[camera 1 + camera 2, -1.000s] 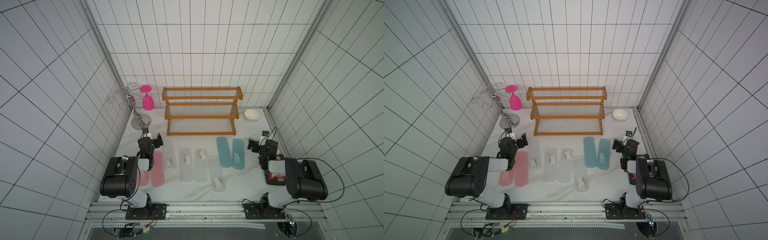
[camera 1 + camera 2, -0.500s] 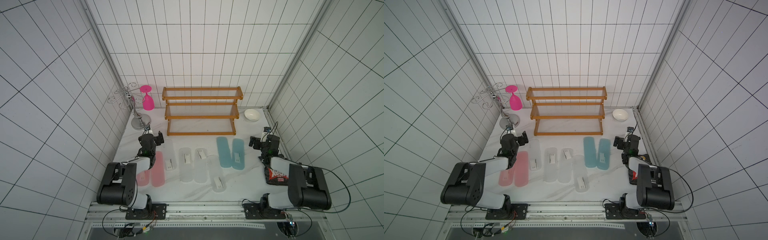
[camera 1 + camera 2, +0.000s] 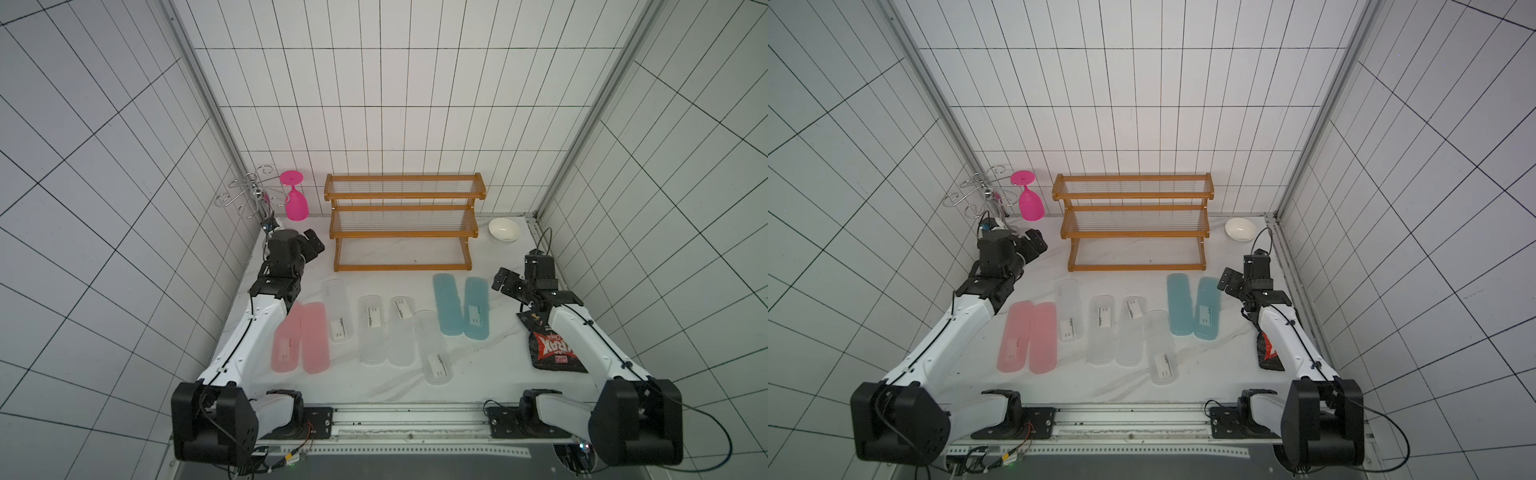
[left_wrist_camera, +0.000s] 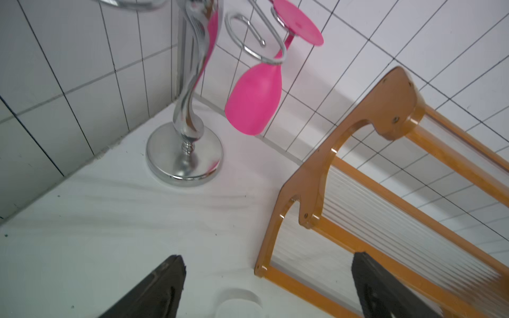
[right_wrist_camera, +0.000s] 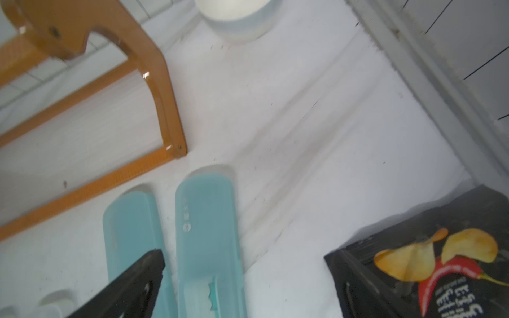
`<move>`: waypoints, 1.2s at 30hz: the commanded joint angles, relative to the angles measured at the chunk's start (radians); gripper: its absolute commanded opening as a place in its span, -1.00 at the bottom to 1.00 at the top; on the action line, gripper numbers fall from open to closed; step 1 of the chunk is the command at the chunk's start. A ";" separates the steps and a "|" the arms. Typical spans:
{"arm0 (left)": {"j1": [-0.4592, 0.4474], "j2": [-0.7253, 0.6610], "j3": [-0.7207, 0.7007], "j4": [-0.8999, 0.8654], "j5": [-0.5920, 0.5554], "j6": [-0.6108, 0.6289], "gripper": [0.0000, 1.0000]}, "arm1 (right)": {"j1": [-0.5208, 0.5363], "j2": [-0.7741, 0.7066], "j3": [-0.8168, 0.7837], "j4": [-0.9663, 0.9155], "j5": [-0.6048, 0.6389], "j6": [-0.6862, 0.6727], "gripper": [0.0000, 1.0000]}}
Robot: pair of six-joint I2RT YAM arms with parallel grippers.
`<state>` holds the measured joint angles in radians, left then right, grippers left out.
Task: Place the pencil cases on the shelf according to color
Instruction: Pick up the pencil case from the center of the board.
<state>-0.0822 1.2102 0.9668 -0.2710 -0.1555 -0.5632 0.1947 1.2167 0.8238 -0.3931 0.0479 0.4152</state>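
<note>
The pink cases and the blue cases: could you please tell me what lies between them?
Only four clear cases lie between the pink cases and the blue cases; both top views show this.

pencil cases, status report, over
Left gripper open, empty. Right gripper open, empty, by the blue cases. All eight pencil cases on the table, shelf bare. Chip bag off the path.
</note>
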 commanded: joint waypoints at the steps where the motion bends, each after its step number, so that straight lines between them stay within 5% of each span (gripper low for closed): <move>1: -0.021 -0.033 -0.007 -0.141 0.144 -0.051 0.97 | 0.081 0.041 0.062 -0.233 0.030 0.074 0.98; 6: -0.048 -0.081 -0.014 -0.162 0.288 -0.107 0.96 | 0.138 0.116 0.023 -0.216 -0.048 0.162 0.96; 12: -0.130 -0.074 0.034 -0.172 0.215 -0.067 0.97 | 0.199 0.231 0.026 -0.176 -0.062 0.190 0.93; 36: -0.180 -0.064 0.065 -0.177 0.229 -0.072 0.97 | 0.213 0.354 0.035 -0.247 0.064 0.156 0.98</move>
<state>-0.2550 1.1522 1.0103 -0.4469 0.0654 -0.6395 0.4015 1.5486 0.8516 -0.5484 0.0448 0.5858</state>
